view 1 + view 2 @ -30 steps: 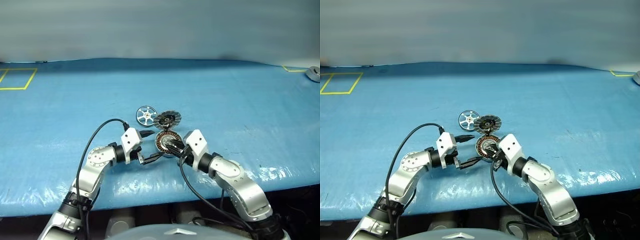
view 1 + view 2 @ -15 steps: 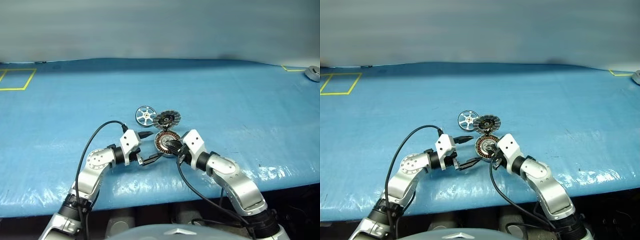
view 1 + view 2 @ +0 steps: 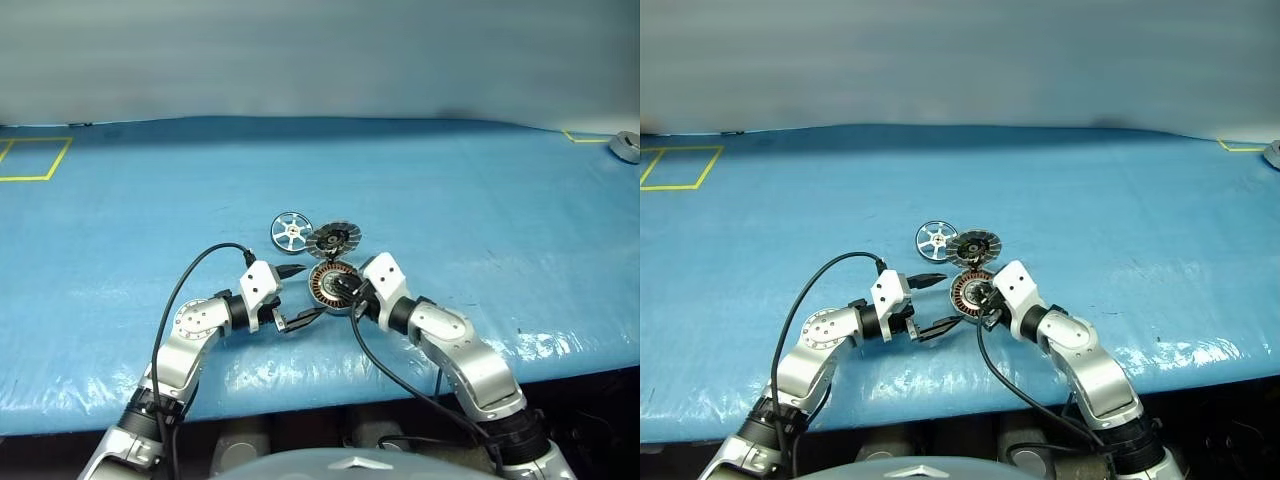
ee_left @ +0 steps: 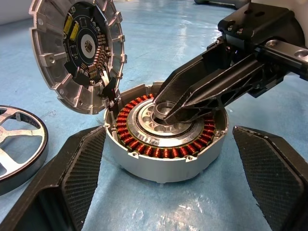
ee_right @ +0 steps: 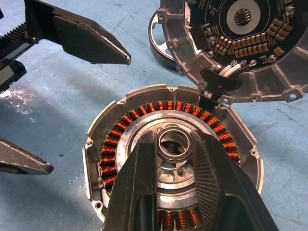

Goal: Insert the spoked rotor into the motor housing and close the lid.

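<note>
The motor housing (image 3: 333, 285), a silver cup with copper windings, sits on the blue table near the front edge. My right gripper (image 5: 175, 143) reaches into it, shut on its central hub ring (image 4: 166, 109). The lid (image 3: 334, 239) leans up from the housing's far rim, joined to it by wires, with its circuit-board face (image 4: 77, 53) turned toward the housing. The spoked rotor (image 3: 291, 231) lies flat just left of the lid. My left gripper (image 3: 303, 292) stands open at the housing's left side, one finger (image 4: 72, 168) to each side, touching nothing.
The blue table cover (image 3: 480, 200) stretches wide to both sides and to the back. A yellow tape square (image 3: 35, 158) marks the far left corner. A grey object (image 3: 627, 146) lies at the far right edge. The table's front edge runs close below the arms.
</note>
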### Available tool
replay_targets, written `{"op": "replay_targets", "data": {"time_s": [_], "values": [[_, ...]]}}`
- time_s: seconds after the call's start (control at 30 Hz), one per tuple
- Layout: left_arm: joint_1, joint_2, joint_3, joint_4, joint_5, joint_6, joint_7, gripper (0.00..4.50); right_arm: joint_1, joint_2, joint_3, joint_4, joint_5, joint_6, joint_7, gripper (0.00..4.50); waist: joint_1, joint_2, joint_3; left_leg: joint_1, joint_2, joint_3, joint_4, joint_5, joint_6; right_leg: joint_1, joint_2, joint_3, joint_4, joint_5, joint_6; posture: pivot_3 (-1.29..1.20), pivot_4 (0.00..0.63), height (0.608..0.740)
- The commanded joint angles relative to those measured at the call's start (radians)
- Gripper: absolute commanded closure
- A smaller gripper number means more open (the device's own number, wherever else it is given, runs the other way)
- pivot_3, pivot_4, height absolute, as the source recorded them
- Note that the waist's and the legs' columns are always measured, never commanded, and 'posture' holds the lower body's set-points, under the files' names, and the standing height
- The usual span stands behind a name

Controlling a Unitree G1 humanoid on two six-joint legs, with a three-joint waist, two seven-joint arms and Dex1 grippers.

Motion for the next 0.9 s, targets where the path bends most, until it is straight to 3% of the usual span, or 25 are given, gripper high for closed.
{"op": "replay_targets", "data": {"time_s": [0.03,0.9], "values": [[-0.005,-0.008,-0.004,-0.011,0.004,-0.023,-0.001,0.0,-0.012,-0.003,-0.008,-0.015,-0.004,-0.009,0.002,3.83,0.0,0.0,0.0,0.0,0.0,0.0,0.0,0.0,0.0,0.0,0.0,0.0,0.0,0.0,0.0,0.0,0.15,0.74],[0.0,-0.018,-0.003,-0.033,0.012,-0.008,0.007,0.0,0.0,0.002,0.008,0.008,-0.022,-0.003,0.007,3.83,0.0,0.0,0.0,0.0,0.0,0.0,0.0,0.0,0.0,0.0,0.0,0.0,0.0,0.0,0.0,0.0,0.15,0.74]]}}
